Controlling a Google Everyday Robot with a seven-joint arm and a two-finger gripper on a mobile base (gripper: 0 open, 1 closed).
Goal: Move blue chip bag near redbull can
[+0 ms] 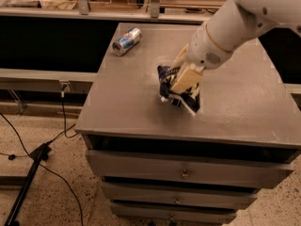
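The blue chip bag (167,83) is a dark navy foil bag with pale edges, crumpled near the middle of the grey cabinet top (131,102). My gripper (183,84) comes down from the upper right and sits on the bag, its tan fingers (184,78) covering much of it. The redbull can (126,41), blue and silver, lies on its side near the far left corner of the top, well apart from the bag.
The cabinet has several drawers (188,171) below its front edge. A dark shelf and a rail (42,74) run along the left behind it. Black cables and a stand leg (28,173) lie on the speckled floor at left.
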